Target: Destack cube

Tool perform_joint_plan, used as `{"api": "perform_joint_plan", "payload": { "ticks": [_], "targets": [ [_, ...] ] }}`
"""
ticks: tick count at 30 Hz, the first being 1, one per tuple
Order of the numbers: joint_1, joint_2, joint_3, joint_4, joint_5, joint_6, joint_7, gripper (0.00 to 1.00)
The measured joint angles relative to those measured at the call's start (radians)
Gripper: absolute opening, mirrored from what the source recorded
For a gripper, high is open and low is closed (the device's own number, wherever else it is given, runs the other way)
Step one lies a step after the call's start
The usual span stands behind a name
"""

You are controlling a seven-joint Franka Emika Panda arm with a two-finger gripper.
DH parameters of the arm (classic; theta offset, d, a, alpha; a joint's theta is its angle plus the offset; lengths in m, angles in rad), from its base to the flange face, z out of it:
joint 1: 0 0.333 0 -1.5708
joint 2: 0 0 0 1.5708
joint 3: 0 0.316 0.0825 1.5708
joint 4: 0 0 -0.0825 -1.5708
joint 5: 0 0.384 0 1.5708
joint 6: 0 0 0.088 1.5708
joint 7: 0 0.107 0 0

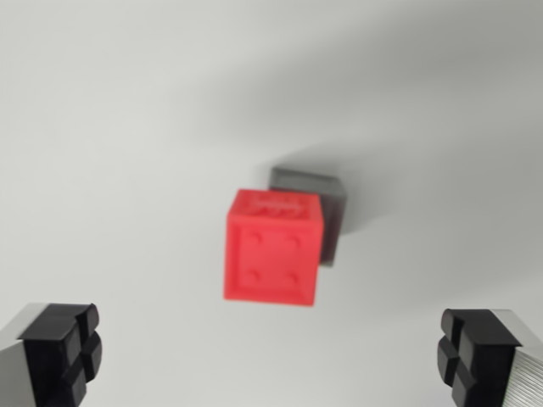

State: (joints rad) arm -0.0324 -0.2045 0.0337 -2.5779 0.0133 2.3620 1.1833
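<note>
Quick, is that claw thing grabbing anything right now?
End effector: open, holding nothing; its fingers stand wide apart, clear of the red cube and the grey cube.

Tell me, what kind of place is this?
Probably a robotics lab test bench: a plain white tabletop holding only a red cube and a grey cube, with the open end effector above them.

No legible txt, nos. or brand marks anywhere. Red cube (273, 247) has raised embossing on its upper face, poss. lettering, but too blurred to read; front shows four small bumps only.
</note>
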Motion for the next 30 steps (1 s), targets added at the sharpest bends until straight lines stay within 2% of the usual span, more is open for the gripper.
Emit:
{"api": "perform_joint_plan", "payload": {
  "ticks": [9, 12, 22, 30],
  "targets": [
    [0.013, -0.067, 0.021, -0.122, 0.007, 0.061, 0.079, 1.00],
    [0.016, -0.074, 0.026, -0.145, 0.008, 0.082, 0.091, 1.00],
    [0.016, 0.054, 0.026, -0.168, 0.007, 0.225, 0.097, 1.00],
    [0.016, 0.162, 0.026, -0.175, -0.002, 0.341, 0.105, 1.00]
  ]
}}
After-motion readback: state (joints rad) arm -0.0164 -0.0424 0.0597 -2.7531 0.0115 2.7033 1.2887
